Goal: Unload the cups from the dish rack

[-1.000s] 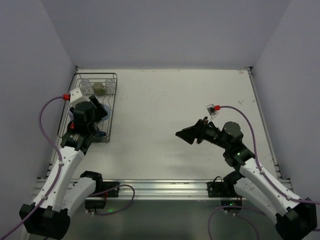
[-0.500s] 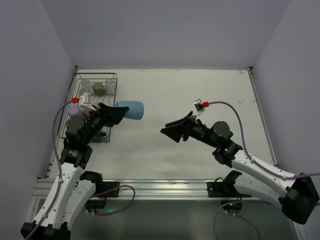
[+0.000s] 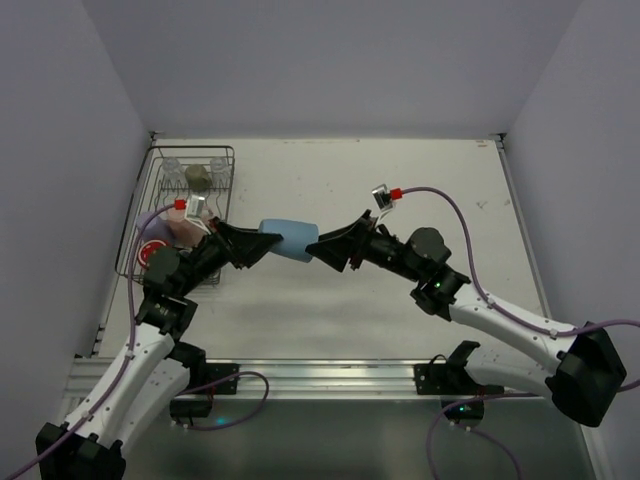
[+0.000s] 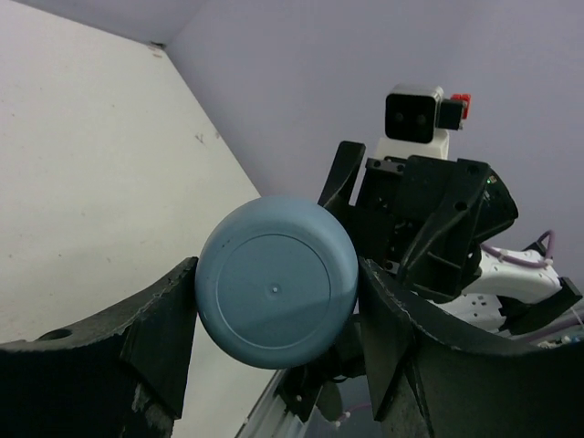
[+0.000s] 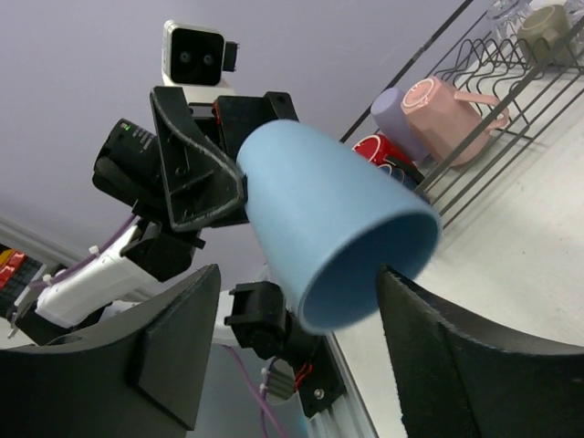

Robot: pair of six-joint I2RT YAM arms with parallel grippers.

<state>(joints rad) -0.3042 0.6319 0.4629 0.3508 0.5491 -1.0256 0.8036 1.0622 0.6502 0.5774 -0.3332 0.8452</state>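
Observation:
My left gripper (image 3: pixel 262 243) is shut on a light blue tumbler (image 3: pixel 290 238) and holds it on its side above the table, right of the dish rack (image 3: pixel 232 190). In the left wrist view the tumbler's round base (image 4: pixel 276 283) sits clamped between both fingers. My right gripper (image 3: pixel 322 248) is open, its jaws standing either side of the tumbler's open rim (image 5: pixel 365 265) with a gap on the left. A pink mug (image 5: pixel 443 105), a lavender cup (image 5: pixel 394 114) and a red mug (image 5: pixel 379 151) sit in the dish rack (image 5: pixel 511 82). A beige-olive mug (image 3: pixel 198 177) and clear glasses (image 3: pixel 172 170) stand at the rack's far end.
The rack lies against the left wall of the white table (image 3: pixel 400 190). Grey walls close the table on the left, back and right. The two arms meet nose to nose over the table's middle left.
The left arm lifted the blue tumbler out of the rack and carried it right. The right arm swung left to meet it, and its jaws narrowed a little.

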